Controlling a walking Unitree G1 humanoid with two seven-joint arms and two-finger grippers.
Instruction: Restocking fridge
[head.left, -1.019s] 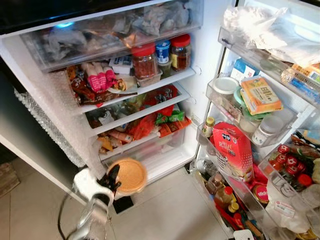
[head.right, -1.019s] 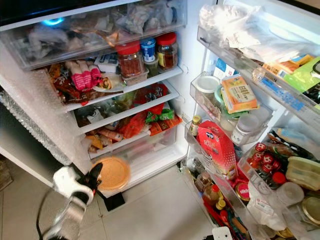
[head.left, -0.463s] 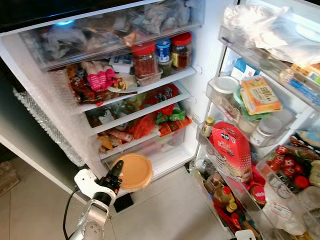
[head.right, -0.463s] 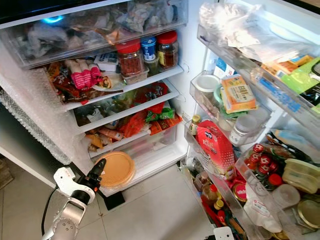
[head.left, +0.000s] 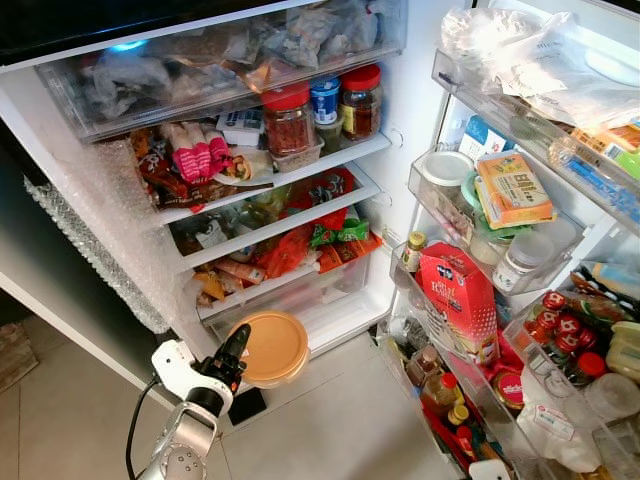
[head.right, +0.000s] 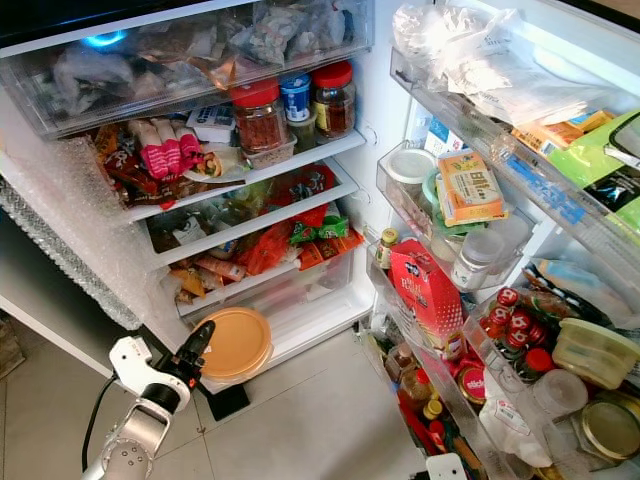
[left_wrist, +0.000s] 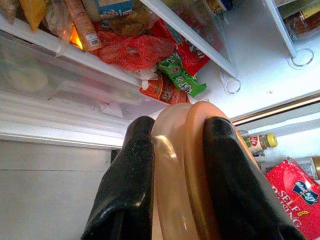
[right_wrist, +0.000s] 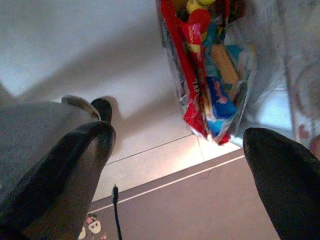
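Just in front of the bottom drawer (head.left: 300, 290), your left gripper (head.left: 236, 352) has its black fingers (left_wrist: 131, 185) clamped on the rim of the round tan container (head.left: 271, 346), held roughly flat. Keep it level, I'd say, and ease it onto the white ledge below that drawer; smooth plastic may slip. Your right gripper (right_wrist: 180, 165) hangs idle over the floor, fingers wide. Beyond the drawer, shelves hold crinkly packets (head.left: 320, 240) and red-lidded glass jars (head.left: 290, 120).
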